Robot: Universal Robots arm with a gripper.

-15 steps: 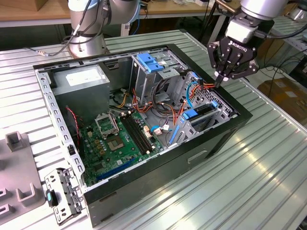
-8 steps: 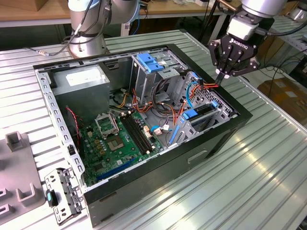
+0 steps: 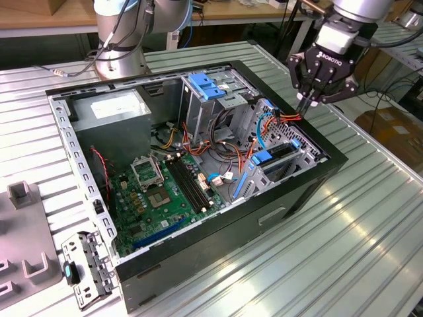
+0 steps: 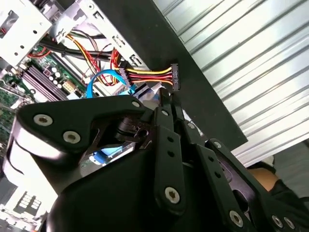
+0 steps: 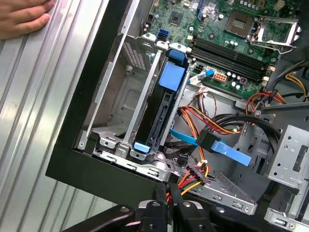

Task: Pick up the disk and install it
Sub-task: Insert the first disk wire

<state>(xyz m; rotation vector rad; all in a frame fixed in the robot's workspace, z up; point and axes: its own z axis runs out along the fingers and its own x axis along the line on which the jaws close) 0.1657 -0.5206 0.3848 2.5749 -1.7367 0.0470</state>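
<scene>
Exterior view: an open computer case [image 3: 198, 257] lies on its side on a ribbed metal table [image 3: 350, 251], with the green motherboard [image 3: 165, 191] uppermost inside and a grey power supply [image 3: 109, 109] toward the exterior view's left. The gripper [image 3: 304, 102] hangs over the case's edge on the exterior view's right, its fingers pressed together and pointing down at a power connector [image 3: 291, 117] on a bundle of yellow, red and black wires. In the second wrist view the closed fingertips [image 4: 166, 99] sit just beside that connector [image 4: 174, 77], and I cannot tell whether anything thin is caught between them. The disk [image 3: 272, 154] stands on edge inside the lower drive bay near the case corner, apart from the gripper. In the first wrist view the disk [image 5: 166, 104] shows as a dark slab in its blue carrier between the bay's metal rails, with a flat blue data cable [image 5: 227, 151] lying nearby. A blue plastic bracket [image 3: 208, 86] tops the grey drive cage farther back. A person's hand [image 5: 21, 17] rests on the table beside the case.
</scene>
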